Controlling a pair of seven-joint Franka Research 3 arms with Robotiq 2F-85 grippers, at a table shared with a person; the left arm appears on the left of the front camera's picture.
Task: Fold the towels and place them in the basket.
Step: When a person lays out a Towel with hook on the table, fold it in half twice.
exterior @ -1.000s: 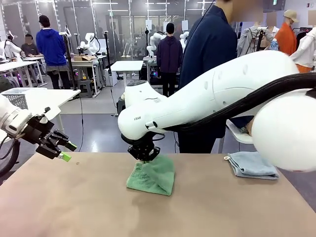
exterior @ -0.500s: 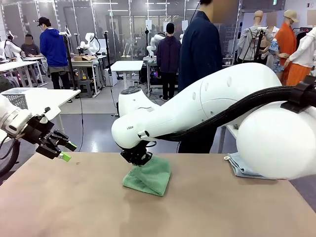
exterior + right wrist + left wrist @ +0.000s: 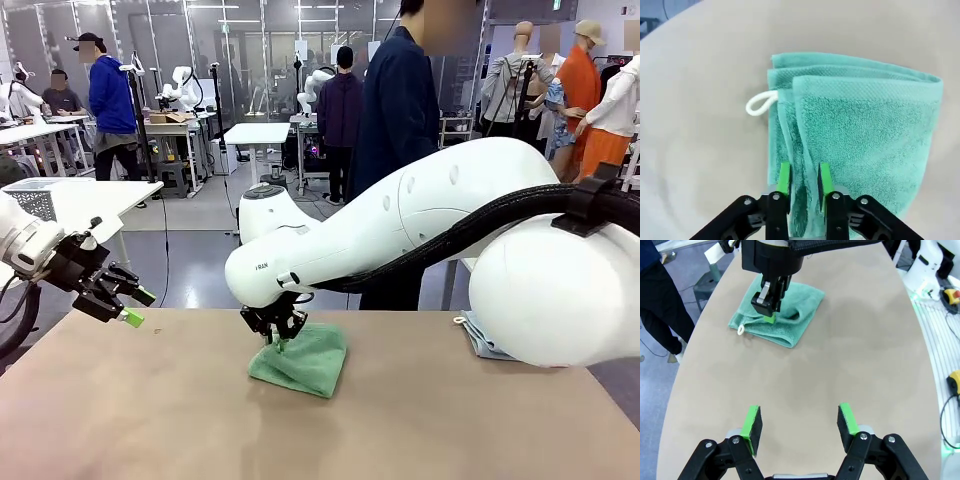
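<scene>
We see the right tool [image 3: 804, 186] just above the folded green towel [image 3: 300, 358] on the desk [image 3: 150, 420], fingers slightly parted, gripping nothing. Left tool [image 3: 800, 422] released, idle. Fold looks done; next, regrasp for basket.

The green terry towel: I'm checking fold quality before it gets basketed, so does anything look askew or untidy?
Slightly. The green terry towel lies folded on the tan table, but its layered edges are staggered rather than flush, and its white corner loop sticks out sideways. The right gripper sits over that stepped edge.
</scene>
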